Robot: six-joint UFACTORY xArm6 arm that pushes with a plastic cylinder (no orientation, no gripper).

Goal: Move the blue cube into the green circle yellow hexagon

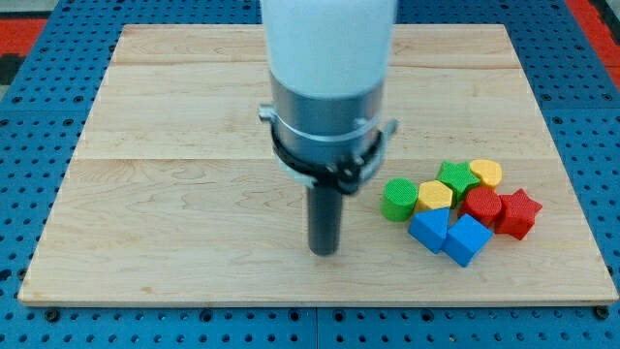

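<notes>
Blue cube (466, 239) sits low on the view's right of the wooden tabletop (174, 155), at the bottom edge of a tight cluster of eight blocks. Touching, on its left, a second blue block (428, 229), wedge-like, exact shape not clear. Just above these two: yellow hexagon (435, 196) and red cylinder (480, 206). Green cylinder (398, 199) stands at the cluster's left end, against the yellow hexagon. Green star (458, 175) and yellow block (486, 173), rounded, perhaps heart-shaped, form the top row. Red star (518, 212) closes the cluster at the view's right, beside the red cylinder.

Blue cube separated from green cylinder by the second blue block and the yellow hexagon; not touching the green cylinder, possibly touching a corner of the hexagon, cannot tell.

Tool: no jaws, a plain dark rod under a grey collar and white arm body (329, 58); open or closed does not apply, gripping nothing. My tip (325, 252) down on the tabletop, to the view's left of the cluster, clear of all blocks. Nearest blocks: green cylinder and second blue block, both apart from the tip. Tip roughly level with the blue cube in the view.

Blue pegboard surface (29, 136) surrounds the tabletop.
</notes>
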